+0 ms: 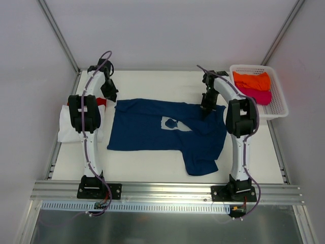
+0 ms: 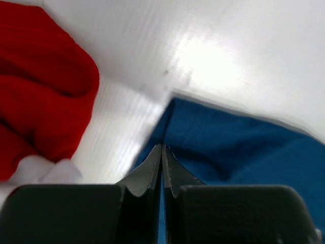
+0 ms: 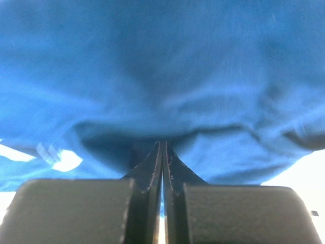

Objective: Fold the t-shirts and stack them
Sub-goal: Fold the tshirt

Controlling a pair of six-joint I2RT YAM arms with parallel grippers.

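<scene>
A navy blue t-shirt (image 1: 152,134) lies spread across the middle of the table, its white chest print (image 1: 175,123) partly covered by a fold. My left gripper (image 1: 110,95) is shut on its far left corner, and the left wrist view shows the jaws (image 2: 162,147) pinched at the cloth's edge (image 2: 244,147). My right gripper (image 1: 204,111) is shut on the shirt's far right part. In the right wrist view the cloth (image 3: 162,66) bunches at the closed tips (image 3: 163,144). A folded white t-shirt (image 1: 66,127) and a red one (image 1: 101,101) lie at the left.
A white mesh basket (image 1: 279,109) at the far right holds an orange t-shirt (image 1: 251,80) and a magenta one (image 1: 259,95). The red t-shirt (image 2: 40,86) lies close to the left of my left gripper. One navy sleeve hangs toward the near edge (image 1: 200,162).
</scene>
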